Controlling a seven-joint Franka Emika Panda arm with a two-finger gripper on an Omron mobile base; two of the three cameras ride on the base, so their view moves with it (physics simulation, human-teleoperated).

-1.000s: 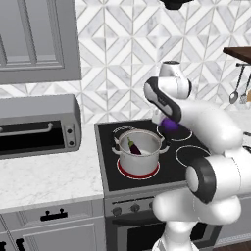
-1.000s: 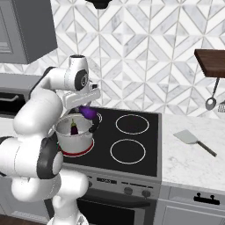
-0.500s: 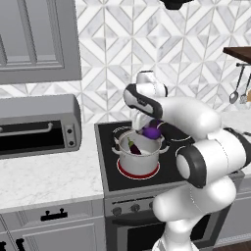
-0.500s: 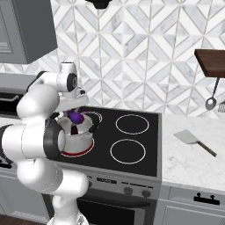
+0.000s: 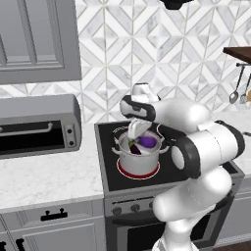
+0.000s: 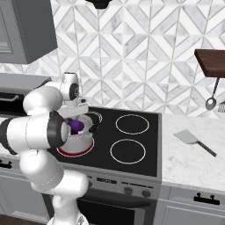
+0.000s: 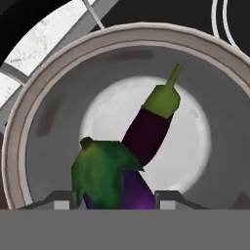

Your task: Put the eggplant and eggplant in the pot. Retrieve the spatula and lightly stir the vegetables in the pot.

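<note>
Glossy purple, the green-capped eggplant (image 7: 110, 183) at lower centre of the hand view is pinched between the gripper (image 7: 114, 197) tips, hanging over the round shiny steel pot (image 7: 34, 122). A second purple eggplant (image 7: 151, 124) lies on the pot's floor, centre frame. The grey-bladed, dark-handled spatula (image 6: 193, 139) rests on the marble counter (image 6: 189, 158), right of the right base view.

Two rear views flank the stove (image 5: 112, 171); hand view peers closely into the pot (image 7: 29, 146).

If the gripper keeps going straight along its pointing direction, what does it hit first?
Probably the eggplant already lying on the floor of the pot. The gripper, shut on the second eggplant, points straight down into the pot; depth is hard to judge.
</note>
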